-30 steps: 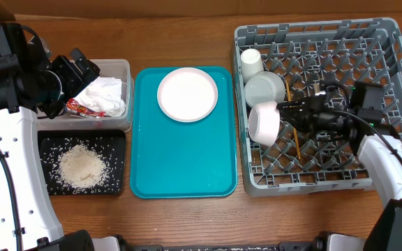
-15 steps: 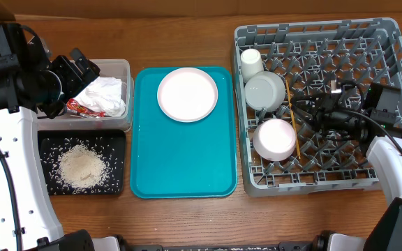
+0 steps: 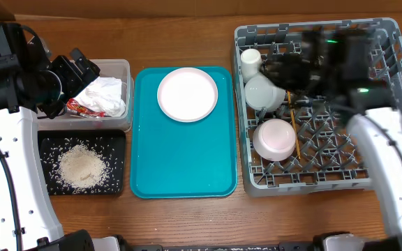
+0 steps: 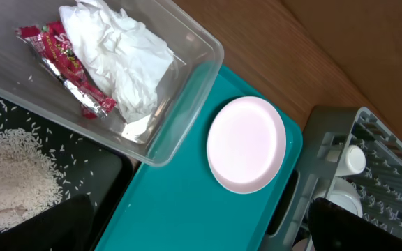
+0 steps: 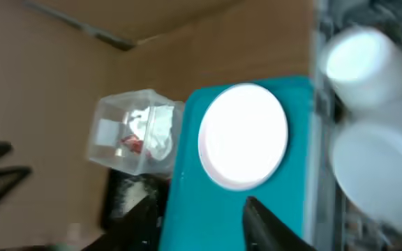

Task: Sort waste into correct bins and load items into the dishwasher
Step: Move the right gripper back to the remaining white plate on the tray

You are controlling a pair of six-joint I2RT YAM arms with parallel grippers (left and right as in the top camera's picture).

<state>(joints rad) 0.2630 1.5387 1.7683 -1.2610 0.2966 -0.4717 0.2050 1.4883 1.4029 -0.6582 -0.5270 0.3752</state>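
A pale pink plate [image 3: 187,93] [image 4: 246,144] [image 5: 243,136] lies on the teal tray [image 3: 183,167]. The grey rack [image 3: 389,42] holds a white cup [image 3: 250,61] [image 5: 365,59], two pale bowls [image 3: 265,90] [image 3: 274,138] and the chopsticks [image 3: 295,136]. In the clear tub [image 3: 121,66] [image 4: 187,90] are the white napkin [image 3: 107,94] [image 4: 124,49] and red wrapper [image 3: 79,107] [image 4: 61,66]. Rice [image 3: 82,167] covers the black tray [image 3: 47,139]. My left gripper [image 3: 82,70] [image 4: 201,233] hangs open by the tub. Blurred over the rack's far left, my right gripper [image 3: 274,68] [image 5: 211,223] is open and empty.
The teal tray's near half [image 4: 187,209] [image 5: 208,209] is bare. Wooden tabletop [image 3: 187,216] runs along the front. The rack's lattice wall [image 3: 239,104] stands right beside the teal tray.
The right gripper has let go of the bowl, which now rests at the rack's near left. Its jaws have widened and the arm has swung up toward the rack's far left. The left arm is still.
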